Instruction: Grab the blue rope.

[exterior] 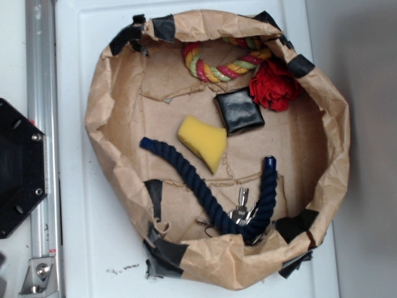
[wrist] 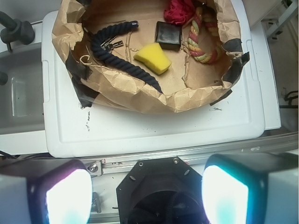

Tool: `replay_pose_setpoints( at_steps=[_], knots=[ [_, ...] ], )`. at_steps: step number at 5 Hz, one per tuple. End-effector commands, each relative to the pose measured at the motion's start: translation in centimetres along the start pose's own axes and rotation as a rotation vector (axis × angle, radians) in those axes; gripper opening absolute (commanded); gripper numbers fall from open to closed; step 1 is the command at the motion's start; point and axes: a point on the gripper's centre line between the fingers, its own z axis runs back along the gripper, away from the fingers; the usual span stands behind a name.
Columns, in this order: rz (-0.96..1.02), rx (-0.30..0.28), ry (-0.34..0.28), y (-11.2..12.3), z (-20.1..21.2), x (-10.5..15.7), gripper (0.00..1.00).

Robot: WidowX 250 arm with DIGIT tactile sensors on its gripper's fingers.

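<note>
The blue rope [exterior: 205,192] is a thick navy twisted cord lying in a long U-shaped curve on the floor of a brown paper bag basin [exterior: 93,118]. In the wrist view the blue rope [wrist: 112,51] lies at the basin's left side, far ahead. My gripper [wrist: 147,193] is open, its two glowing pads [wrist: 69,196] wide apart with nothing between them. It hovers well outside the basin [wrist: 140,95], above the black robot base [wrist: 163,196]. The gripper does not show in the exterior view.
Inside the basin lie a yellow sponge [exterior: 203,141], a black square pad [exterior: 239,112], a red cloth [exterior: 273,85], a striped rope [exterior: 220,67] and keys [exterior: 242,211] touching the blue rope. The basin sits on a white lid [exterior: 80,236]; a metal rail [exterior: 40,93] runs alongside.
</note>
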Motion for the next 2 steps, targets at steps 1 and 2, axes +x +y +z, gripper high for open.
replay_pose_setpoints(
  at_steps=[1, 2],
  knots=[
    [0.000, 0.000, 0.000, 0.0, 0.0, 0.0, 1.00],
    [-0.065, 0.045, -0.102, 0.7, -3.3, 4.7, 1.00]
  ],
)
